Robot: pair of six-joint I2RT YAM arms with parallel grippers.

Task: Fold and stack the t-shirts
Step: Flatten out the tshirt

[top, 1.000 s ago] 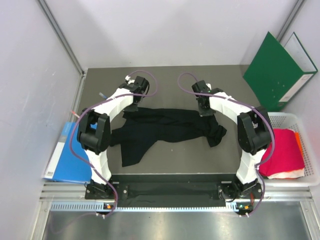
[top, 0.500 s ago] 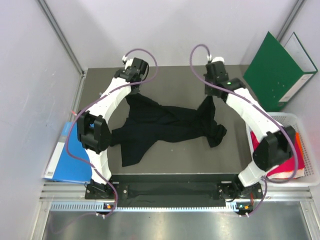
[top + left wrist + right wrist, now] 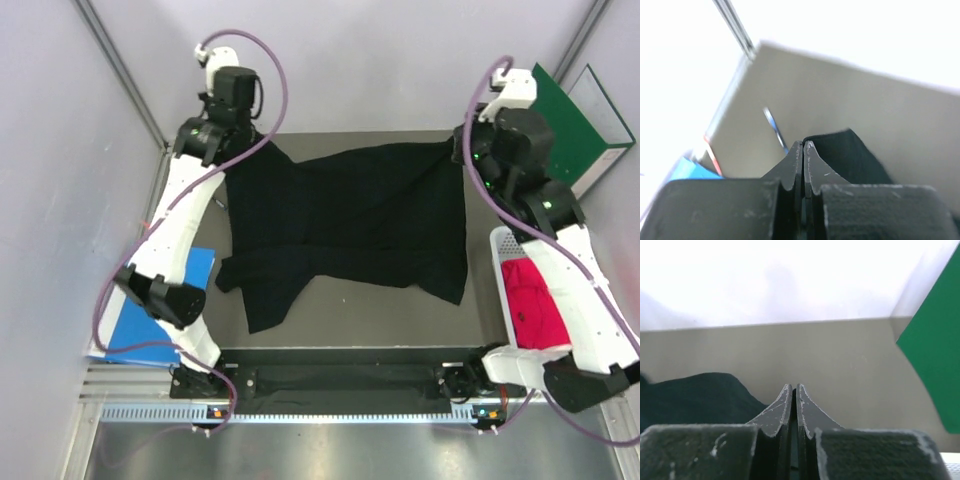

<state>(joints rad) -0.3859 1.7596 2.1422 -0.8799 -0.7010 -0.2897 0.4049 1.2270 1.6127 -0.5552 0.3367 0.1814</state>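
Note:
The black t-shirt (image 3: 350, 215) hangs spread out between both raised grippers, its lower part trailing on the grey table (image 3: 370, 310). My left gripper (image 3: 252, 140) is shut on its far-left top corner. My right gripper (image 3: 462, 150) is shut on its far-right top corner. In the left wrist view the jaws (image 3: 803, 142) are closed with black cloth (image 3: 850, 157) beside them. In the right wrist view the jaws (image 3: 792, 386) are closed with black cloth (image 3: 695, 395) to their left. The magenta-red t-shirt (image 3: 535, 310) lies in a white basket (image 3: 497, 240) at the right.
A green folder (image 3: 570, 125) leans against the wall at the far right and shows in the right wrist view (image 3: 940, 355). A blue folder (image 3: 150, 315) lies at the table's left edge. Grey walls close in the back and sides.
Both arms have risen and swung outward to the far corners, lifting the black t-shirt from a crumpled strip into a wide spread sheet. The magenta-red t-shirt now shows only in part.

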